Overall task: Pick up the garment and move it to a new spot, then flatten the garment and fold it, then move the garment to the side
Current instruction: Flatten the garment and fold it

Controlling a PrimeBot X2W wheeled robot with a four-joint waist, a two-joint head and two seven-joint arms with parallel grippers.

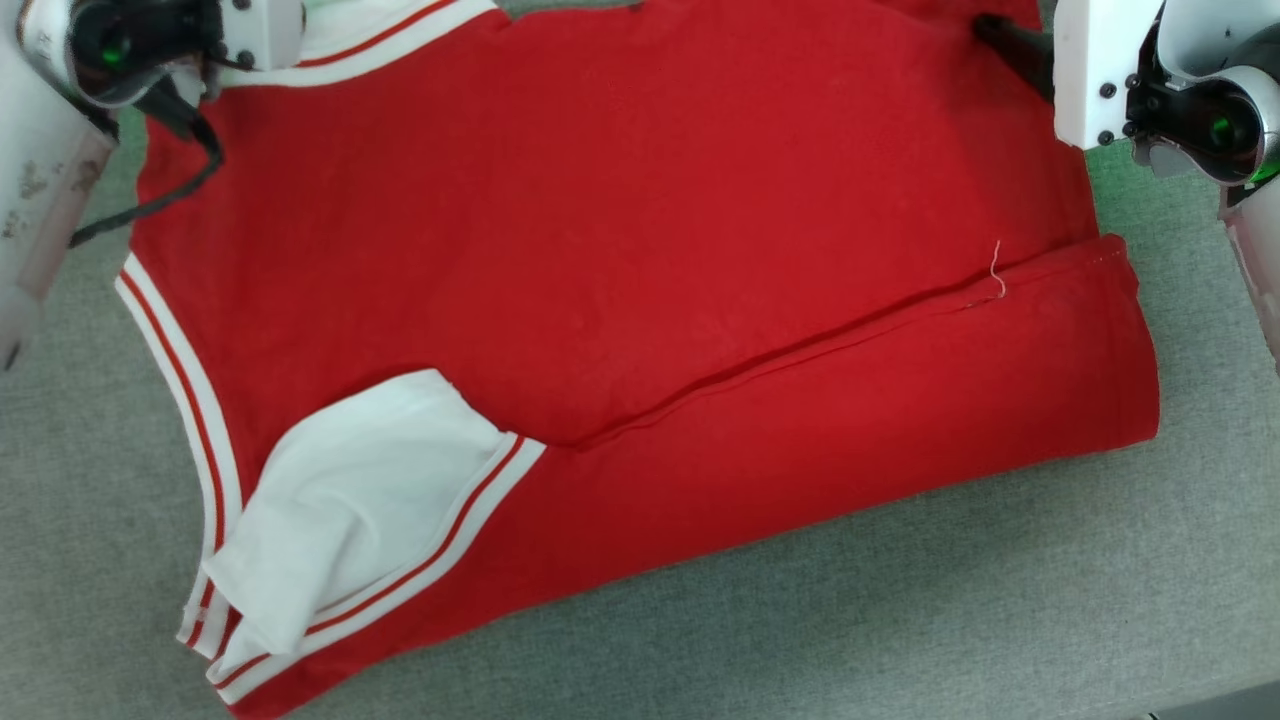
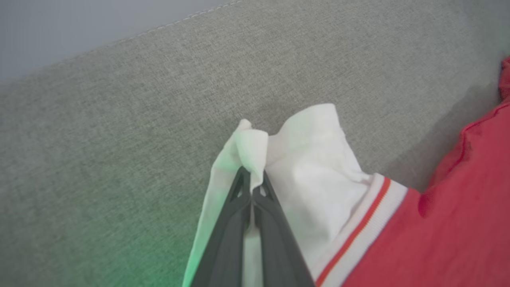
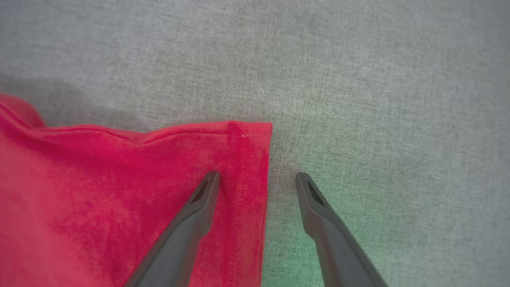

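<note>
**While L is pinching, R is lining up**

The garment (image 1: 640, 230) is lying half-folded on the worktop (image 1: 900, 620), left fingers (image 2: 241, 203) clamping shut on its white sleeve (image 2: 314, 159); right fingers (image 3: 199, 205) are gaping astride the hem corner (image 3: 249, 137), empty. Prob best: R closing squarely on that hem b4 lifting.

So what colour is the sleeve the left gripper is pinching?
White; the sleeve joins the red body at a band with one red stripe. Clearest in the left wrist view.

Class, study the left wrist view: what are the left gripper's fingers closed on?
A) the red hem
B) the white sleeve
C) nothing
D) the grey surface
B: the left gripper is shut on a bunched fold of the garment, at its white sleeve.
</note>
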